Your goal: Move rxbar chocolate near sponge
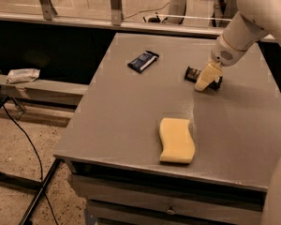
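Observation:
The rxbar chocolate (193, 73) is a small dark bar lying on the grey table (131, 121) at the right back, partly covered by the gripper. My gripper (205, 81) hangs from the white arm at the upper right and sits right over the bar, its pale fingers pointing down at the bar's right part. The sponge (176, 140) is pale yellow with wavy sides and lies near the table's front edge, well in front of the bar and to its left.
A dark blue wrapped bar (143, 61) lies at the table's back left. A glass partition with metal posts runs behind the table. A cable and a stand leg lie on the floor at the left.

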You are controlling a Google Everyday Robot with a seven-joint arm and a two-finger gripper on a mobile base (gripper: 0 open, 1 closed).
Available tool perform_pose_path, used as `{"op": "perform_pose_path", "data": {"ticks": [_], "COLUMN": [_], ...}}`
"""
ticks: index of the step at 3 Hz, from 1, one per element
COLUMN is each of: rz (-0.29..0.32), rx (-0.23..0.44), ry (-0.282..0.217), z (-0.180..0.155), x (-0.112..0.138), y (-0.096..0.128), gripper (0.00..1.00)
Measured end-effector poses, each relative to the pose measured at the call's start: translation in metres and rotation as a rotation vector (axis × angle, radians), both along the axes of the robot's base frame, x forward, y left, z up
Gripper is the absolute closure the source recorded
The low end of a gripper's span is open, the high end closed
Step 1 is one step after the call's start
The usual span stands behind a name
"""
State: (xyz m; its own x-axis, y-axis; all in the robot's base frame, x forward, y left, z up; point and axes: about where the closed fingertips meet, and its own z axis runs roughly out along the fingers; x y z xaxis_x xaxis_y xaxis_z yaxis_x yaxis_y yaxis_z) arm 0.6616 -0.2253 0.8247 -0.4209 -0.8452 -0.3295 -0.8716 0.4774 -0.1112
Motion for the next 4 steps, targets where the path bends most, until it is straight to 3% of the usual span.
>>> {"op": "perform_pose_path", "data": {"ticks": [2, 3, 4], "rz": [-0.002, 0.097, 0.223], "rx": [0.003, 0.064, 0.086], "ry": [0.000, -0.030, -0.079], "z": [0.005, 0.036, 0.069], "x": [0.000, -0.024, -0.058], "y": [-0.002, 0.000, 0.002], "gripper": [0.88, 1.00, 1.00]}}
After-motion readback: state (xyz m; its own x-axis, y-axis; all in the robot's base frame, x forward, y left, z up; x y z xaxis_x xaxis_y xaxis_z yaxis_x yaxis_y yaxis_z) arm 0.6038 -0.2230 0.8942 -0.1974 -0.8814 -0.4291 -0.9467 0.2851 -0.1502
